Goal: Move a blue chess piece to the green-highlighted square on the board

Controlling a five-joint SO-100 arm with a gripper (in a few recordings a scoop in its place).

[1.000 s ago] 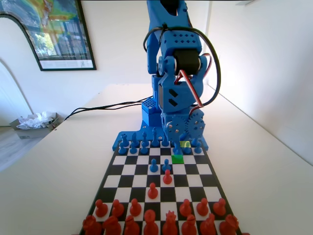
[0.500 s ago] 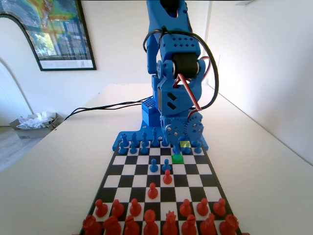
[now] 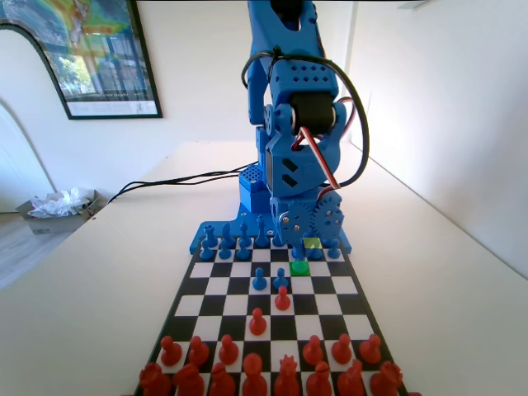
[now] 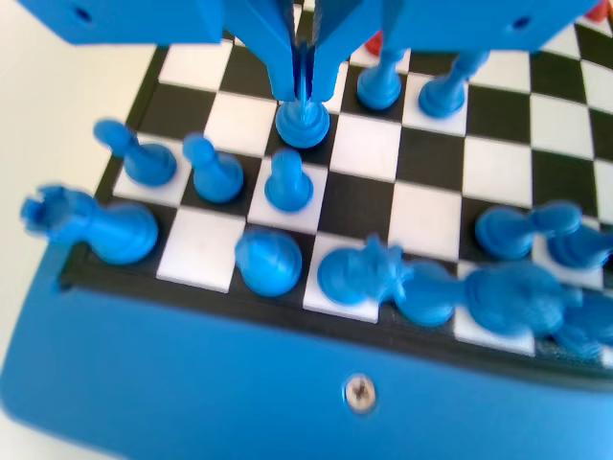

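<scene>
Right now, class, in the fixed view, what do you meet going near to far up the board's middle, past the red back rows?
Small red plastic pawn → second red pawn → small blue plastic pawn → bright solid-green square → paler yellow-green square.

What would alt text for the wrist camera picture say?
Two blue jaws of the gripper close around a blue pawn on the board. Other blue pieces stand nearer the camera.

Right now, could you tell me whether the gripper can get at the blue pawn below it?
Probably yes: the gripper is on the blue pawn, jaws closed about its head; the neighbouring pawn stands apart.
</scene>
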